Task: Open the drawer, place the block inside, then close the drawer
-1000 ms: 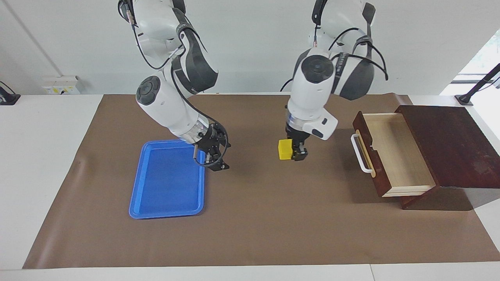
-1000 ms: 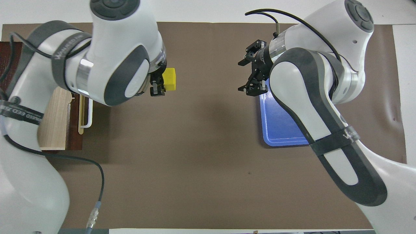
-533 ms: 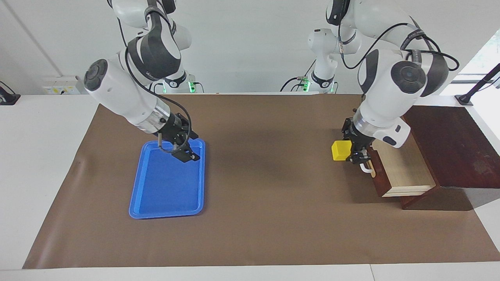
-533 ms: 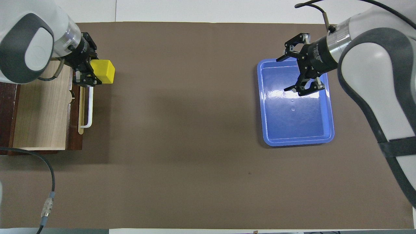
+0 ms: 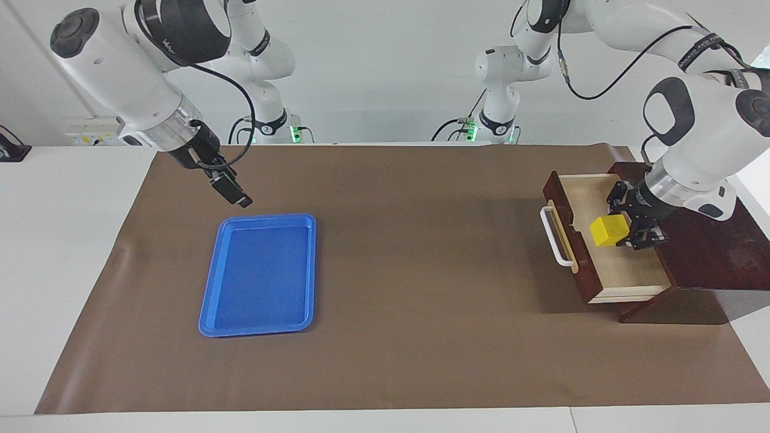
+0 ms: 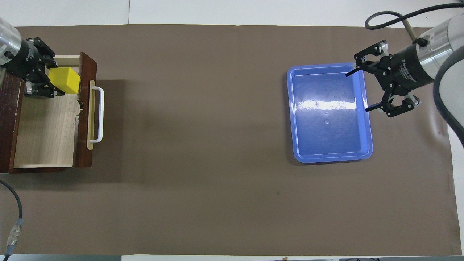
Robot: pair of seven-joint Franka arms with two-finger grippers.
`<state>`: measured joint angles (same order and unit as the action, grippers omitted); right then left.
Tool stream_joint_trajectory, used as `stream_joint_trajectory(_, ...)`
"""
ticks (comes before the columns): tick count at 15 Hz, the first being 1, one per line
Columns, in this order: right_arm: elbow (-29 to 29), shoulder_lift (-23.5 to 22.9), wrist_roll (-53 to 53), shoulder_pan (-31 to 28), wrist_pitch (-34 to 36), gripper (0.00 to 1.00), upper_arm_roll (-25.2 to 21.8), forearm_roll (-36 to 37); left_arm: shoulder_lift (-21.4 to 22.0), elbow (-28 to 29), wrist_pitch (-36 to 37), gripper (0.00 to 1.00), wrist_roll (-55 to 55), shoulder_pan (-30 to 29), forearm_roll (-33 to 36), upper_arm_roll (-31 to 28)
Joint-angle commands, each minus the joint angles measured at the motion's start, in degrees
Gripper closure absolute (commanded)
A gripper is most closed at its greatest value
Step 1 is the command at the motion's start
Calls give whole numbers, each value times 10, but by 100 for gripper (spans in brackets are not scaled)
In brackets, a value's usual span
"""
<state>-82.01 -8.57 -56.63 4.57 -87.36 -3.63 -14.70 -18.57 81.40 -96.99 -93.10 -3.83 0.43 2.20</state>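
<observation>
block (image 5: 609, 231) | in left hand (image 5: 636, 224) | over open drawer (image 5: 625, 272)

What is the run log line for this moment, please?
drawer: open | block: held over drawer by left pincer | right pincer: open, beside blue tray

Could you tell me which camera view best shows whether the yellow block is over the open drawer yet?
The facing view: the block, held by the left gripper, hangs over the drawer's pale interior, just inside its front panel. The overhead view also puts the block over the drawer, but does not show its height.
</observation>
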Motion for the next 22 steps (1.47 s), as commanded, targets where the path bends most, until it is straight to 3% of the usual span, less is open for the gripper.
stream_joint_trajectory(1, -10, 18, 71, -17, 14, 3, 6, 32, 75, 141, -80, 100, 17, -2, -4, 4)
stream_joint_trajectory(6, -21, 28, 237, -20, 32, 0, 6, 77, 120, 248, -132, 100, 72, -22, -3, 3)
stream_joint_trajectory(11, -56, 43, 390, -19, 26, 0, 6, 106, 136, 290, -189, 100, 71, -40, -3, 4)
stream_joint_trajectory(20, -90, 58, 523, -19, 6, 0, 6, 127, 145, 309, -200, 100, 73, -39, -3, 6)
stream_joint_trajectory(21, -96, 61, 522, -19, 5, 0, 6, 127, 145, 313, -201, 89, 78, -38, -3, 6)
stream_joint_trajectory(22, -102, 64, 523, -19, 1, 0, 6, 127, 146, 314, -199, 61, 91, -38, -3, 6)
